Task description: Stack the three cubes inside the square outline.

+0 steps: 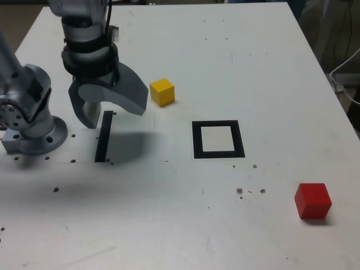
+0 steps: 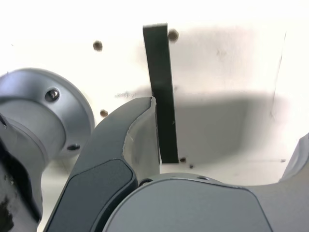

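Claw (image 1: 109, 112), jaws spread wide and empty, above the surface (image 1: 225, 56). Yellow cube (image 1: 162, 91) just beside it; square outline (image 1: 218, 139) farther off, red cube (image 1: 313, 200) well beyond (green unseen). Cubes likely light, rigid; grip opposite flat faces.

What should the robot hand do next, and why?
Probably swing toward the yellow cube, the nearest block on the exterior view's right. The gripper is open and empty above the black tape strip, and the square outline holds nothing yet.
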Available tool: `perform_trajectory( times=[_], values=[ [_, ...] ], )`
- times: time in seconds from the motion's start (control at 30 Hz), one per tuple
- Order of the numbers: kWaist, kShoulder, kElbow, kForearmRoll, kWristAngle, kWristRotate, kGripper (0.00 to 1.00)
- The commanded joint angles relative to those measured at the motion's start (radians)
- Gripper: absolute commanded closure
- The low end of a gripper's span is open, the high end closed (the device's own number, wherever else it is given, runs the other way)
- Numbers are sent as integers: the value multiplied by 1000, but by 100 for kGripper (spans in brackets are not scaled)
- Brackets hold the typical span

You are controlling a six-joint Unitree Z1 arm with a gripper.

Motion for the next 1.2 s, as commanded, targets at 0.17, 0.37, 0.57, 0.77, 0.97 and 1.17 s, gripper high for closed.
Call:
perform_trajectory(
  times=[0.17,0.37,0.57,0.77,0.97,1.17],
  values=[
    [-10,31,-101,24,-53,0,0],
    [-25,125,-277,106,-88,-24,0],
    [-58,223,-451,152,-114,-65,1],
    [-107,300,-568,160,-114,-118,0],
    [-129,394,-714,233,-104,-147,0],
    [-134,529,-912,329,-100,-151,1]
  ],
)
